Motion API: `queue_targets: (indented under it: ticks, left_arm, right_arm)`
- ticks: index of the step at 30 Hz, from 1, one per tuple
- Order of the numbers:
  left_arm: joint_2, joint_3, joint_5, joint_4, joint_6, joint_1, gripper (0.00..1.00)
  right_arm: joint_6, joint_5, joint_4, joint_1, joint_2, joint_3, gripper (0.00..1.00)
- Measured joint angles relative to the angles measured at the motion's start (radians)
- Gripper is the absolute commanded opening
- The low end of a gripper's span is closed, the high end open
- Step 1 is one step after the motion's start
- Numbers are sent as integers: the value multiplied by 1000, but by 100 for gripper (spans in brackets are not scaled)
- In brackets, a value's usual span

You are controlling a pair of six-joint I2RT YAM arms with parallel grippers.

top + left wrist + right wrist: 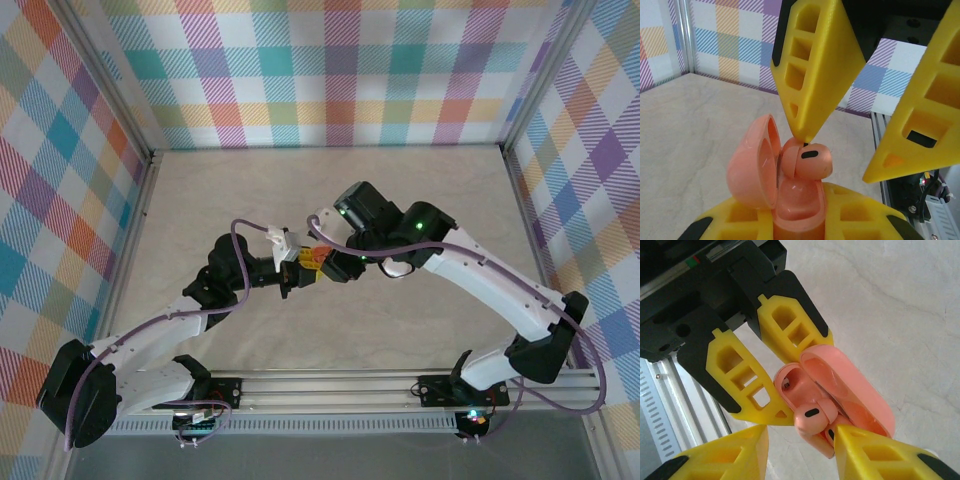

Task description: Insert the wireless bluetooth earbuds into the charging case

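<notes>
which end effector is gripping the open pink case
The left end effector, shut on the charging case; the right end effector stands open, gripping nothing.

Arms: two, left arm (pixel 150 345) and right arm (pixel 490 285)
Grippers: two, left gripper (pixel 298 268) and right gripper (pixel 325 265)
Yellow fingers (pixel 812 75): four, two on each gripper
Charging case (pixel 752 167): one
Earbud (pixel 812 417): one in plain sight; a second not certain
Purple cables (pixel 233 245): two
Rails (pixel 340 385): several
</notes>
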Motion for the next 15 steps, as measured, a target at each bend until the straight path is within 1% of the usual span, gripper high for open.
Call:
queue_targets:
  ticks: [7, 15]
  left_arm:
    - [5, 0, -1, -22, 0, 0, 0]
    - [5, 0, -1, -43, 0, 0, 0]
  right_arm:
    - [-9, 15, -20, 0, 28, 13, 35]
    - [-23, 30, -41, 0, 55, 35, 27]
